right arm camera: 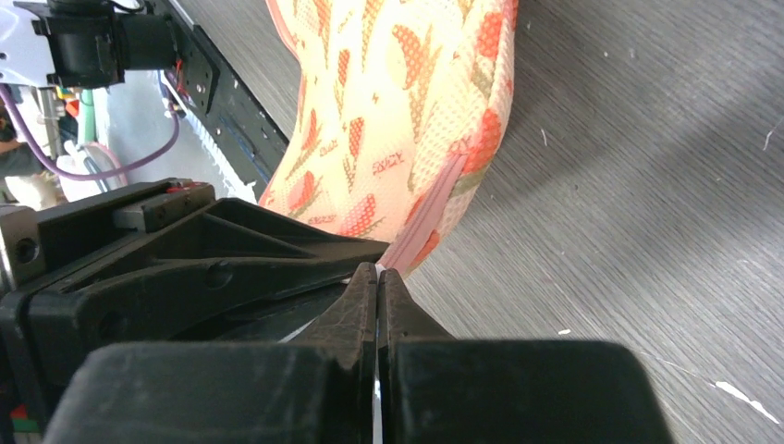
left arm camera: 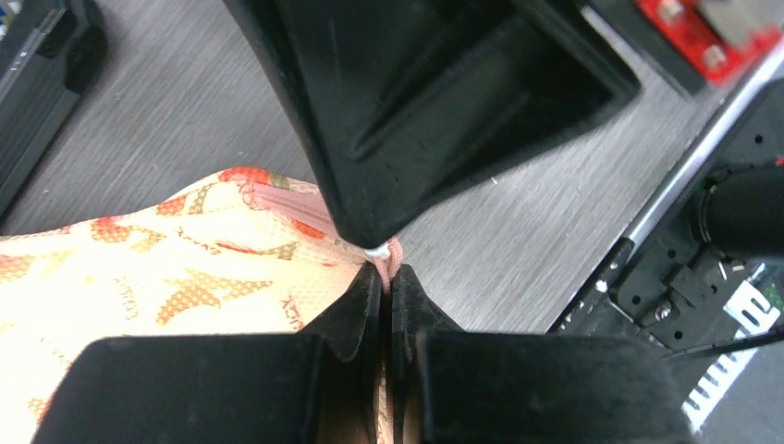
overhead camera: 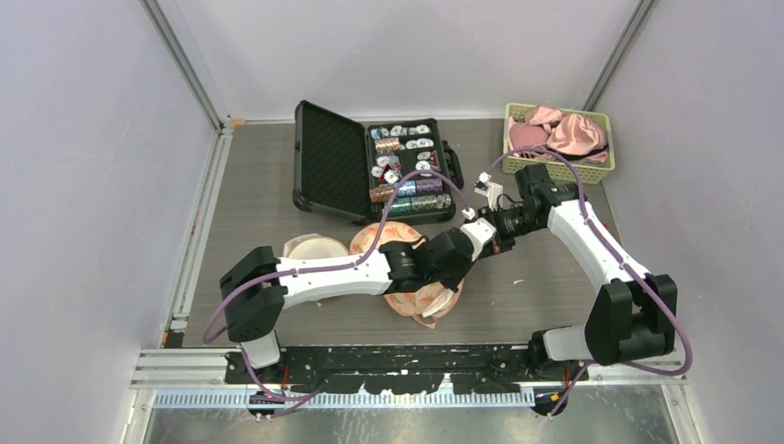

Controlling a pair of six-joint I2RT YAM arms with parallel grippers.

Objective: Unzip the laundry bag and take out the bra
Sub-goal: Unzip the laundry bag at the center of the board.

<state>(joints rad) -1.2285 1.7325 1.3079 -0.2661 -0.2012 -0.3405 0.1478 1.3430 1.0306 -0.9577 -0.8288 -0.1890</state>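
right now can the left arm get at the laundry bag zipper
Looks like yes: left fingers are closed on the zipper end at the laundry bag corner, right fingers pinching alongside.

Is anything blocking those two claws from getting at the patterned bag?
Nothing visible does. The left fingers and right fingers are both closed, tip to tip, right at the end of the pink zipper on the corner of the bag.

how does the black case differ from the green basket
The black case is a hinged hard shell lying open; the green basket is a lidless slotted tub. The case holds small rolls in rows; the basket holds loose pink fabric. Both sit at the far side of the table.
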